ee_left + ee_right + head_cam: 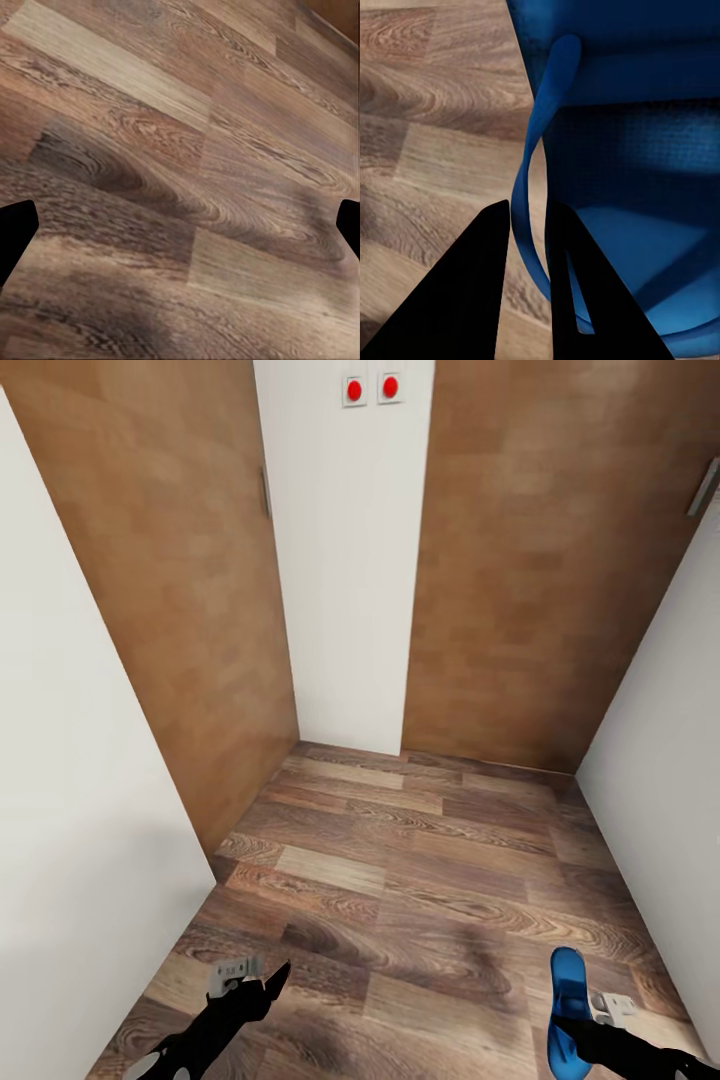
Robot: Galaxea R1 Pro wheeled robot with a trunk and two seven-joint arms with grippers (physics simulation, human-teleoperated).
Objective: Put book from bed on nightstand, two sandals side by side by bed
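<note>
Right gripper (575, 1028), at 5 o'clock in the head view, clamps one blue sandal (566, 1010) by its strap (531, 195), fingers (472, 292) nearly closed. Judgement: keep a firm pinch while carrying it to the bed. Left gripper (268, 982), at 7 o'clock, hangs spread and empty over the plank floor (400, 880).

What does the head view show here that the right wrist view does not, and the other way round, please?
Head view alone: two tan doors, the white wall strip with two red buttons, and the left gripper. Right wrist view alone: the close view of the right gripper's fingers and the strap of the blue sandal. Both: the right gripper, the sandal and the wood plank floor.
</note>
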